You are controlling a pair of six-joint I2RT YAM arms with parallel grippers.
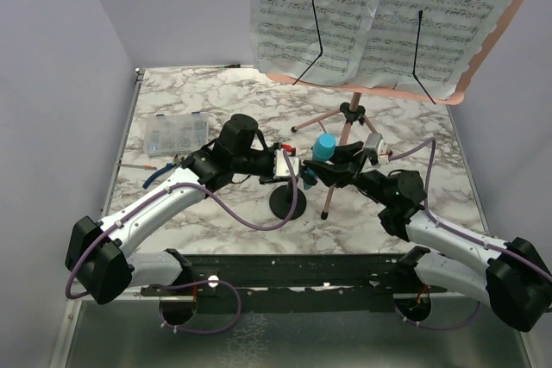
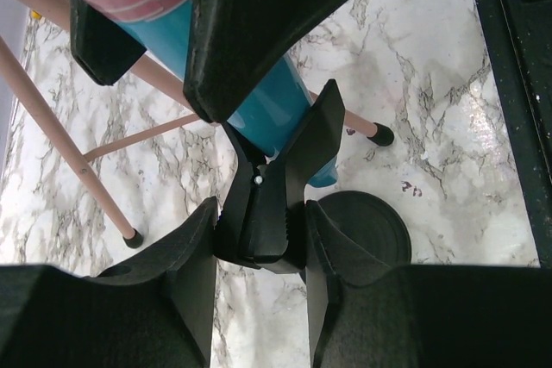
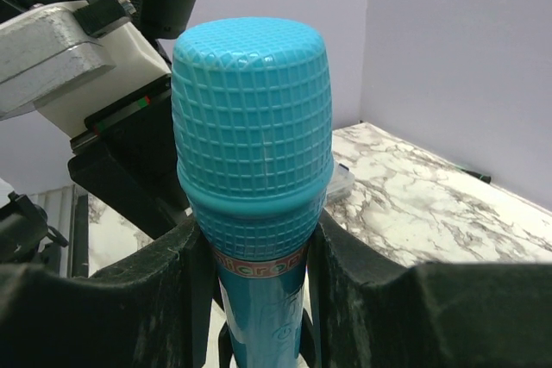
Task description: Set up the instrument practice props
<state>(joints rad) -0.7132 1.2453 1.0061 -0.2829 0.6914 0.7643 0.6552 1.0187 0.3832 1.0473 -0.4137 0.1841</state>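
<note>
From the left wrist we see what the other views hide: the left gripper [image 2: 260, 239] is clamped on the forked clip at the top of the small black mic stand with a round base [image 2: 366, 228]. A finger presses each side of the clip. The base rests on the white marbled table [image 2: 448, 109] just below and to the right.

The blue toy microphone with a gridded plastic head [image 3: 253, 118] fills the right wrist view. The right gripper [image 3: 259, 243] is closed on its handle below a pink lettered band, holding it upright. From the left wrist, the microphone's lower end lies against the clip. We cannot tell whether it is seated.

From above, both grippers meet over the table's middle, nearly touching, with the microphone between them. One leg of the pink music stand on tripod legs [image 1: 405, 92] comes down just right of the round base, close beside the right gripper. Farther back, the stand carries white sheet-music pages [image 1: 319, 15] pinned by two black wire arms. A clear plastic compartment box [image 1: 175, 134] lies well apart on the far left.
</note>
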